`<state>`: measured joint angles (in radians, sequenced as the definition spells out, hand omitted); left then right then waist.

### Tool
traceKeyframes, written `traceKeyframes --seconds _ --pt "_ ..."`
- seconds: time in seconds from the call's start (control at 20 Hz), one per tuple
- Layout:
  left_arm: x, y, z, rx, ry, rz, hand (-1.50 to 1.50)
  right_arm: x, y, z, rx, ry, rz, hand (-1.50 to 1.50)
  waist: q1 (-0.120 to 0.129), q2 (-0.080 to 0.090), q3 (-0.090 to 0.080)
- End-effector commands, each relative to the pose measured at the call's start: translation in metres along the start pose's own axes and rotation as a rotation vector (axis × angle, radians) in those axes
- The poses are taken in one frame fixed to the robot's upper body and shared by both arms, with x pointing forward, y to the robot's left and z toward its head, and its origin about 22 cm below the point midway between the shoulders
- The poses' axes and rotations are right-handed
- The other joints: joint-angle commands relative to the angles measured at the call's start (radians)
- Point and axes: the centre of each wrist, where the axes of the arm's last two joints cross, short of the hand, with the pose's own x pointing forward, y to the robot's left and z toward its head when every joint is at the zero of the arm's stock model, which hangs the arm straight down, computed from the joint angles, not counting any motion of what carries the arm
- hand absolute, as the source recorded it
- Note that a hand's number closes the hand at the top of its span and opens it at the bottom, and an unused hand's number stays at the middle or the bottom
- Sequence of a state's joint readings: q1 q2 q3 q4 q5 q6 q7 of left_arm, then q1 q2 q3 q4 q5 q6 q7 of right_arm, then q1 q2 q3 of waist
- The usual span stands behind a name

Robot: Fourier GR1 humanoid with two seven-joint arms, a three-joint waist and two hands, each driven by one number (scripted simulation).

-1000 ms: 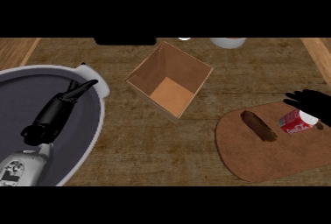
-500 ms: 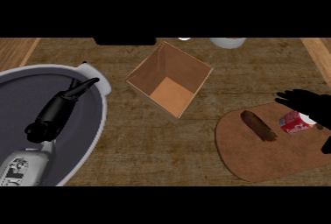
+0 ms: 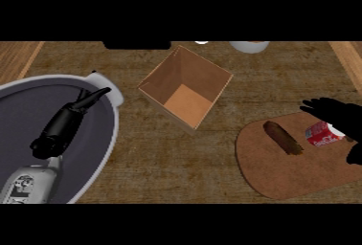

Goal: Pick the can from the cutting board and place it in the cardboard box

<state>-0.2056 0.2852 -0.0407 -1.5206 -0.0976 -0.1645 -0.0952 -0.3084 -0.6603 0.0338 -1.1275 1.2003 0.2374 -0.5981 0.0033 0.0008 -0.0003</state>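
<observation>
I am early in the job. The can [image 3: 324, 135] sits on the cutting board [image 3: 297, 167] at the right of the frame, red with a pale top, lying tilted as far as I can judge. My right robot hand [image 3: 339, 112] is at the can from the right edge of the frame, its dark fingers spread above and beside it and another dark part showing lower at the edge. It looks to be closing in for the grasp, but I cannot tell whether the fingers already curl round the can or only hover at it. Nothing is lifted yet. The cardboard box [image 3: 185, 88] stands open at the upper middle of the frame, well apart from the board, and I see nothing in it. So what is left, as I judge it: secure the can, carry it up and left across the desk [image 3: 170, 158], and set it down inside the box.

A brown oblong thing [image 3: 283, 138] lies on the board just left of the can; I cannot say what it is. My left robot hand [image 3: 56, 129] rests at the left of the frame over a large grey oval tray [image 3: 106, 143], fingers straight and relaxed, holding nothing. The right forearm is cut off by the frame edge, and so is much of the right robot hand. Pale things at the top edge are cropped too far to name.
</observation>
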Motion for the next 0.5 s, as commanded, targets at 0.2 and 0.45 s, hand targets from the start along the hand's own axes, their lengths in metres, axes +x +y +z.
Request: traceKeyframes --seconds 0.2,0.45 --pt "0.013 0.0 -0.002 -0.006 -0.015 -0.002 0.0 -0.012 0.014 -0.013 0.037 -0.064 0.008 1.5 0.002 0.0 0.001" --pt "0.01 0.004 -0.007 -0.001 -0.01 -0.003 0.0 -0.01 0.03 -0.015 -0.111 -0.168 0.05 1.5 0.001 0.001 0.001"
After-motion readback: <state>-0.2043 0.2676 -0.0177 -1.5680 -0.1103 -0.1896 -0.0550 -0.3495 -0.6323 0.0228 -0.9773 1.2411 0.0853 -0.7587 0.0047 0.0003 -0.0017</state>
